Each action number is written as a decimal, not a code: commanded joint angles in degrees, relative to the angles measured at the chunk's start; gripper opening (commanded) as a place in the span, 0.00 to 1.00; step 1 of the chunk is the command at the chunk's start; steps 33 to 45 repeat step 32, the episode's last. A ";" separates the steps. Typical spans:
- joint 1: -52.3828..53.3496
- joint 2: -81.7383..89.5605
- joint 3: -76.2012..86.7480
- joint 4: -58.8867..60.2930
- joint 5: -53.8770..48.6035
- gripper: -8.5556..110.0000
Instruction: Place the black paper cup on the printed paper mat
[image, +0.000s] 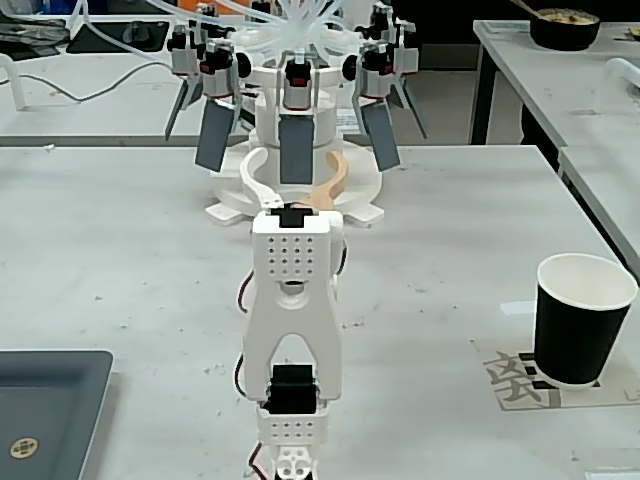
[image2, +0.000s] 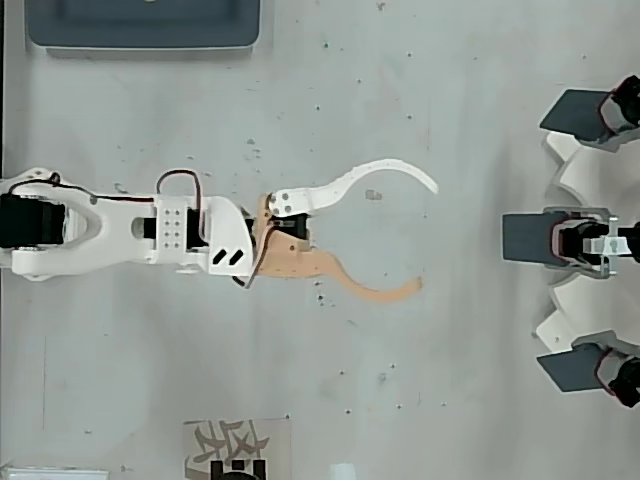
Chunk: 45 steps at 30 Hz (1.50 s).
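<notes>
The black paper cup (image: 580, 320) stands upright at the right of the fixed view, white inside showing. It rests on the printed paper mat (image: 512, 383), whose grey character lies just left of the cup's base. The overhead view shows the mat (image2: 225, 442) at the bottom edge, with the cup almost entirely cut off there. My gripper (image2: 427, 237) is open and empty in the middle of the table, its white finger (image2: 385, 172) and orange finger (image2: 365, 290) spread wide. The gripper (image: 298, 165) is well left of the cup in the fixed view.
A dark grey tray (image: 50, 400) lies at the near left, and it sits top left in the overhead view (image2: 145, 25). A white fixture with dark paddles (image: 295, 100) stands just beyond the gripper (image2: 580, 240). A bowl (image: 565, 25) sits on another table.
</notes>
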<state>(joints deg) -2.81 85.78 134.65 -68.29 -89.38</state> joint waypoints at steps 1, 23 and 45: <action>-0.79 -0.97 -5.54 2.64 1.23 0.25; -2.02 -10.55 -18.72 8.96 2.55 0.19; -2.02 -12.22 -20.74 10.02 1.93 0.17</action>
